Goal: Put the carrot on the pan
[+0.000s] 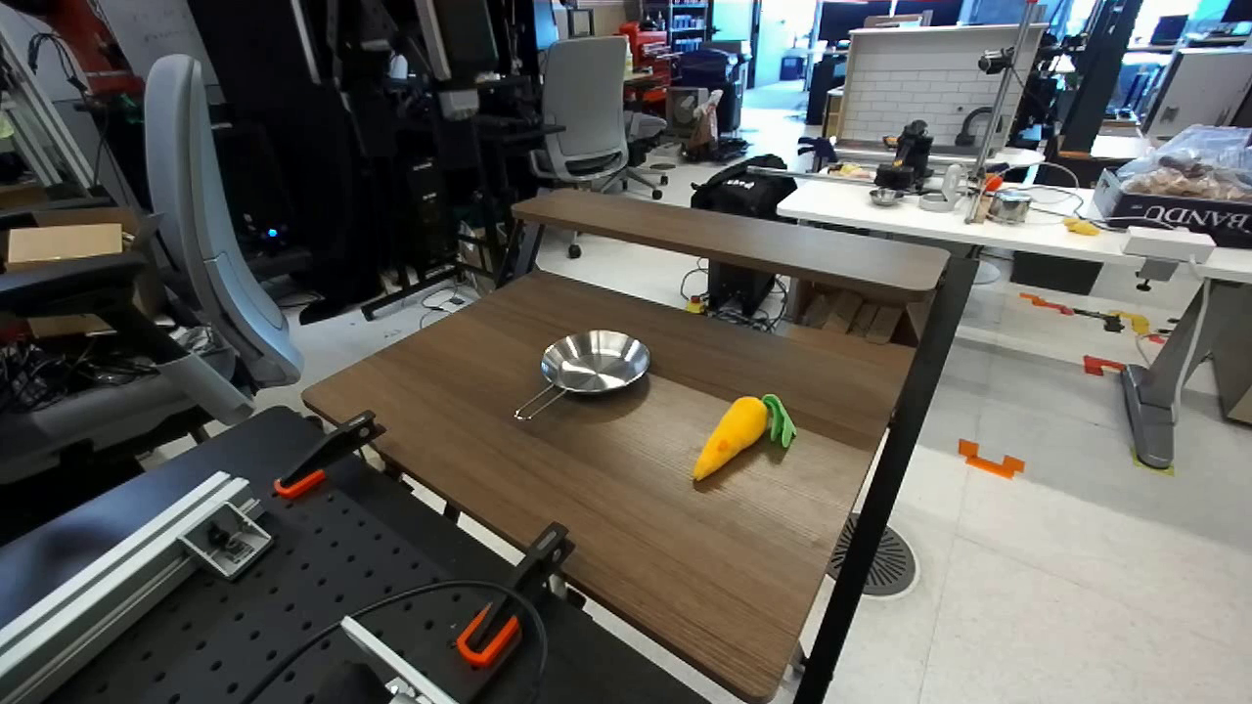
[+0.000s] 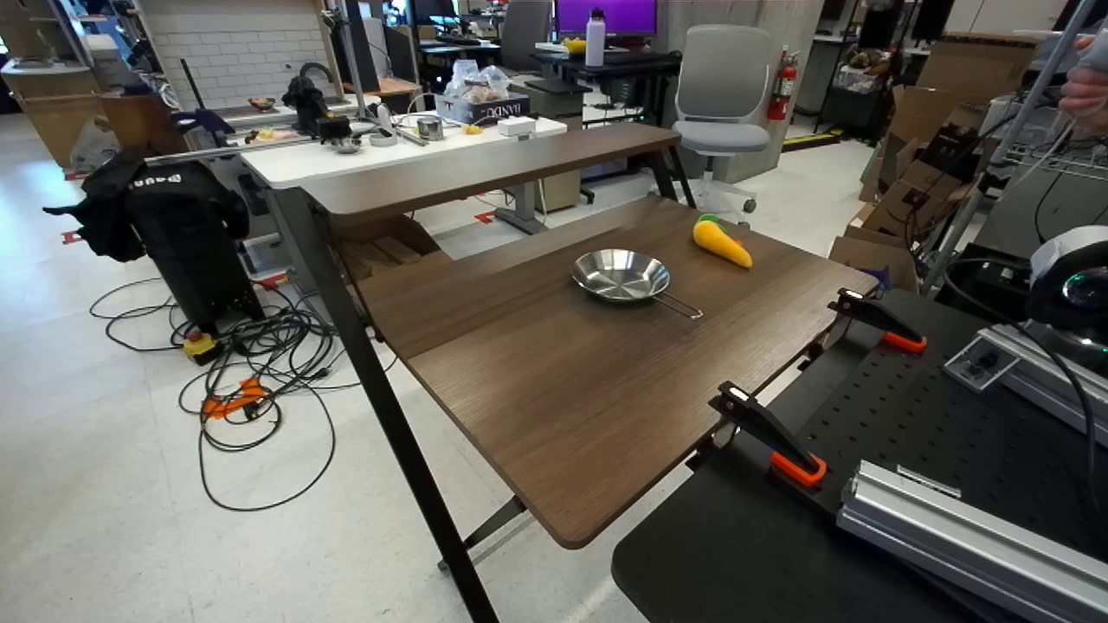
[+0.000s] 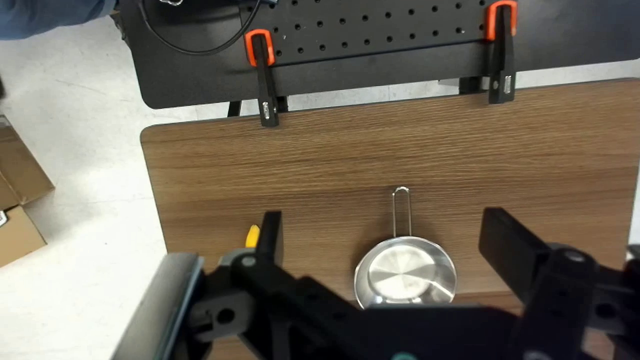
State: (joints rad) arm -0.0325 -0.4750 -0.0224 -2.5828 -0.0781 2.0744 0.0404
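Lying on the table (image 1: 577, 479), off to one side of the pan (image 1: 597, 364) and apart from it, the carrot (image 1: 737, 434) has yet to be picked up. Its narrow tip (image 1: 702, 470) points toward the black bench (image 2: 727, 554), its leaves (image 1: 780, 420) away, so a grip across the body from either flank looks natural. The pan sits upright, hollow side up, which suits something lowered in from above; its handle (image 3: 394, 216) also runs toward the bench, so it does not stand between the two.

In the wrist view the gripper (image 3: 385, 230) stands with its fingers (image 3: 272, 235) wide apart and nothing held — the pan showing through the gap seems to lie well below. Most of the carrot is hidden there behind one side of the gripper, so the next move likely calls for a sideways shift before any descent. Gripping the body looks wiser than gripping the leaves, which may bend.

Two clamps (image 3: 263, 77) bridge the gap between bench and table edge — presumably so the table cannot creep when the gripper presses down.
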